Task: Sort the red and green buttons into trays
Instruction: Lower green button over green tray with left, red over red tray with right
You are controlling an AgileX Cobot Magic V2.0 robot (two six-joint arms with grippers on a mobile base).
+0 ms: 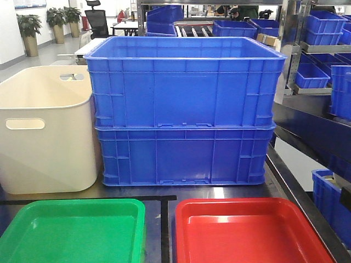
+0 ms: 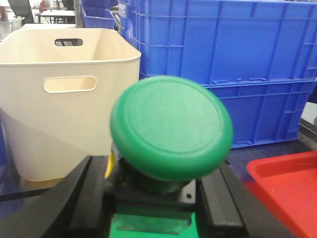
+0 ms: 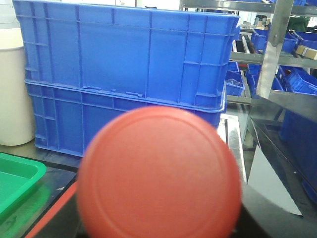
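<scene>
left gripper (image 2: 156, 198): clenched on the dark body of the green button (image 2: 171, 131), under its cap.
right gripper: hidden behind the red button (image 3: 158, 176); grip cannot be told.
handling: probably light, rigid; glossy caps slippery, so grip the squared body.

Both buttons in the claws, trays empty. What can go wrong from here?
1. Red button fills the right wrist view, hiding most of the red tray; release would be near blind.
2. Green button in the left claw has a round cap; dropped, it may roll out of the shallow green tray.
</scene>
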